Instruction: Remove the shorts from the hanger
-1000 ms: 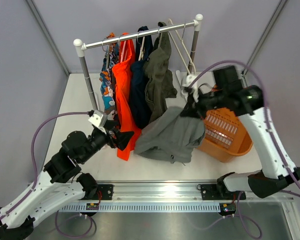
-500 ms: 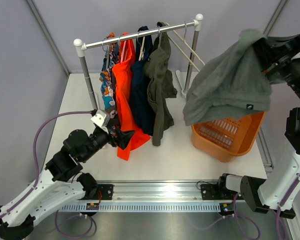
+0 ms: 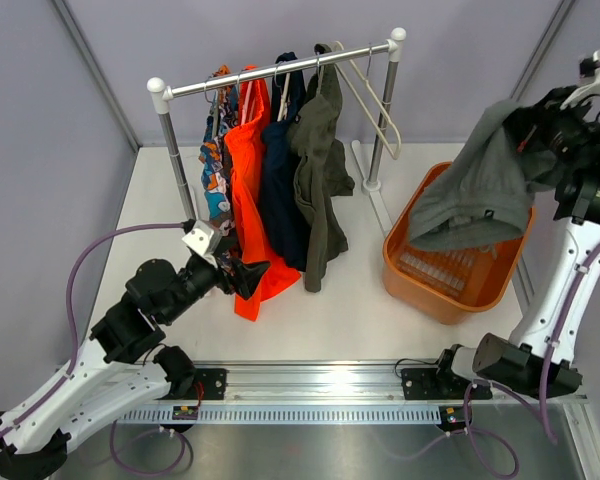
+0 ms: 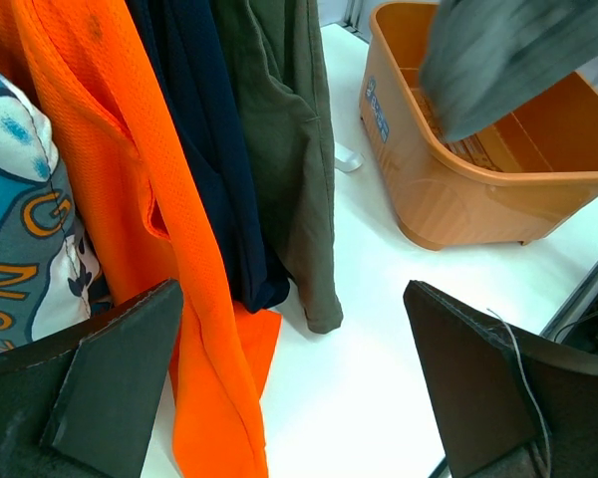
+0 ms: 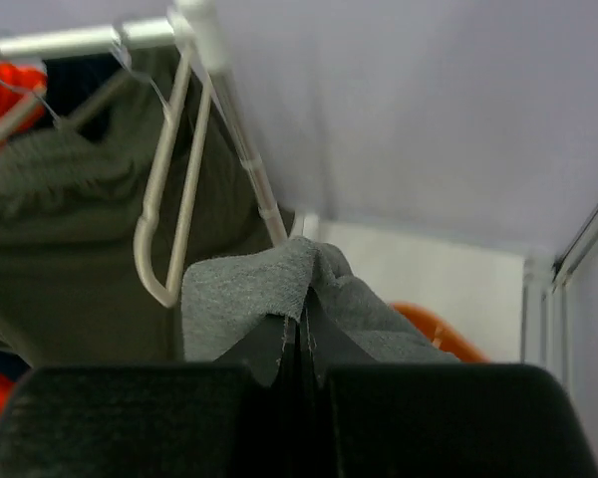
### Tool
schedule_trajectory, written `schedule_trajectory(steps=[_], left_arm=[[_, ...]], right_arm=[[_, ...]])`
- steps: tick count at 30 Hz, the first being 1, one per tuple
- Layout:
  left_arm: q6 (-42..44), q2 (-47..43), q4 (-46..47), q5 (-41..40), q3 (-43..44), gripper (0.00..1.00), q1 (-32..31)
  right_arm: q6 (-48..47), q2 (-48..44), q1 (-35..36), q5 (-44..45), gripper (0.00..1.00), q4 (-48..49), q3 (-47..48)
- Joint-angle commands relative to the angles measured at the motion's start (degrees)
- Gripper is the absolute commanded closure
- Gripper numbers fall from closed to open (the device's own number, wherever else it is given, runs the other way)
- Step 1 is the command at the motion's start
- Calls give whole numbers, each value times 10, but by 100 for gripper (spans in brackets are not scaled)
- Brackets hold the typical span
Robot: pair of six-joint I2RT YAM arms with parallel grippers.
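Right gripper (image 5: 301,334) is up high at the far right of the table, its two fingers pressed together on a fold of the grey shorts (image 3: 475,190). From the wrist camera the cloth bunches over the closed tips, with hardly a gap between them. The grey pair is off its hanger and hangs down from that grip, in the air over the orange basket (image 3: 450,300), with its lower edge above the basket's inside. A small dark label shows near its lower hem.

Behind it, on the rail (image 3: 270,70), a bare white hanger (image 3: 375,110) hangs tilted near the right-hand post. Next along is the olive shorts (image 3: 318,160), on the rail and reaching down toward the table (image 3: 340,310). Beside them to the left hang the navy pair (image 3: 278,180), then the orange pair (image 3: 248,180), then a patterned garment (image 3: 217,150) nearest the left post.

Left gripper (image 3: 242,277) sits low, close to the hem of the orange pair, jaws spread wide and holding nothing. Its wrist camera looks between the two dark fingers at the hanging clothes and across to the basket. I cannot tell whether a finger touches the orange cloth.
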Motion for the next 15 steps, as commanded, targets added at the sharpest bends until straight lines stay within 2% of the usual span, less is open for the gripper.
schedule_trajectory(steps=[1, 3, 7, 10, 11, 15], left_arm=[[17, 3, 36, 5, 28, 1, 1], [18, 12, 42, 8, 31, 1, 1], [13, 24, 44, 14, 34, 1, 1], [6, 24, 41, 15, 35, 1, 1], [3, 21, 38, 15, 35, 1, 1], [-1, 9, 31, 11, 30, 1, 1]], right_arm=[[-61, -4, 14, -18, 100, 9, -76], [-90, -1, 29, -1, 100, -9, -141], [-193, 1, 83, 26, 87, -67, -253], [-223, -12, 94, 41, 73, -75, -327], [-230, -15, 94, 48, 60, -80, -339], [-271, -27, 94, 84, 37, -109, -304]])
